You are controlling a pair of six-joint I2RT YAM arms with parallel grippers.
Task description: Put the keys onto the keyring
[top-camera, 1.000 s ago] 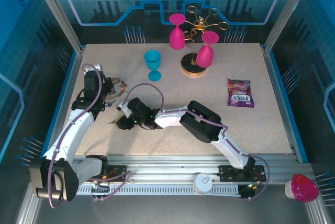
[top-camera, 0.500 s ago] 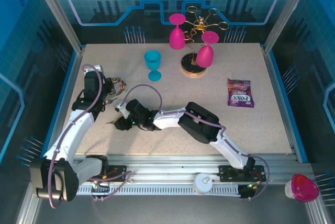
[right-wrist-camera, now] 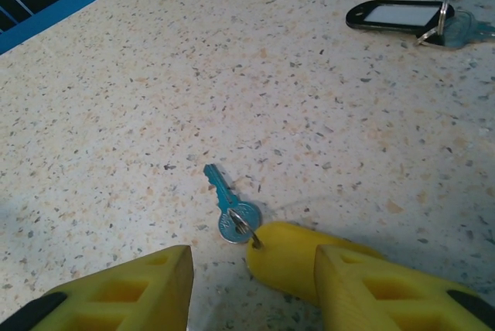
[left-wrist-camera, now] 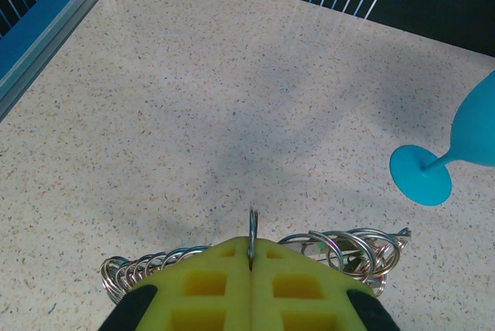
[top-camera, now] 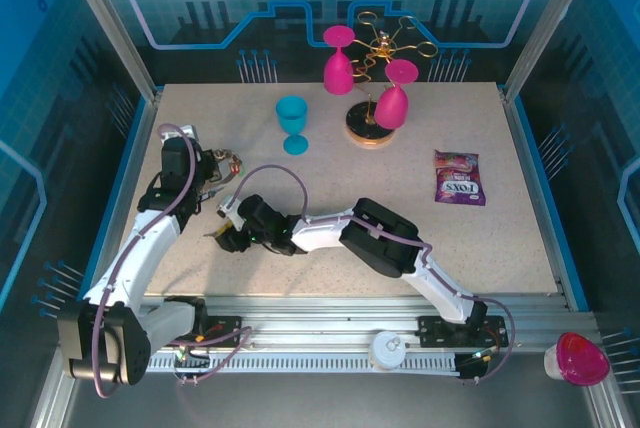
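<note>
- Right tool has crept left along the worktop over the last second, with the arm stretched further across. Its jaws stand apart and grip nothing.
- We find the teal key lying flat just ahead of the gap. Its yellow tag is close to the right-hand finger; we cannot tell whether they touch.
- On the other side, the left tool has not shifted. Its pads are closed on the keyring, with one thin loop standing edge-on between them and coils of rings spilling out to either side.
- From above, we see the keyring by the left tool, apart from the key.
- Further off on the worktop lies a black tag with its own ring.
- Our reading is that the approach is nearly done and the pick is not yet made.
- We think the key, being thin and flat, may skid when the jaws close rather than lift.
- Threading it onto the keyring is all still ahead.
</note>
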